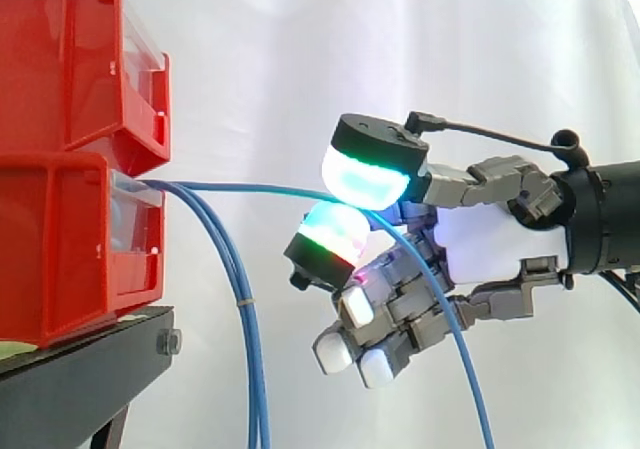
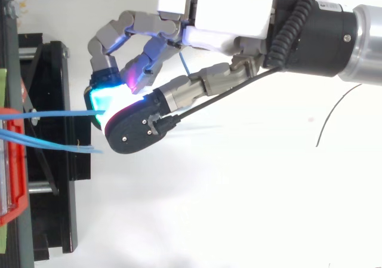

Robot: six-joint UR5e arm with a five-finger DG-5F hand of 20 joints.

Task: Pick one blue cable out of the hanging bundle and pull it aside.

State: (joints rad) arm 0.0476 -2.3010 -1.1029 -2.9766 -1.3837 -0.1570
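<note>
While taut, thin blue cable (image 1: 260,190).

glossy red plastic bins (image 1: 60,219), matt black metal stand (image 1: 90,369), smooth blue cable (image 1: 255,190), white cloth curtain (image 1: 280,49)

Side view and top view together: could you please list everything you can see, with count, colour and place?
red bins: two, red, stacked at the left on the stand
black stand: one, black, under the bins
hanging blue cables: at least two, blue, drooping from the lower bin's front
single blue cable: one, blue, running level from the bin to the hand, then dropping in front of it
white curtain: one, white, behind everything
hand: one, grey and white, coming from the right, glowing pads pinching the single blue cable
</note>
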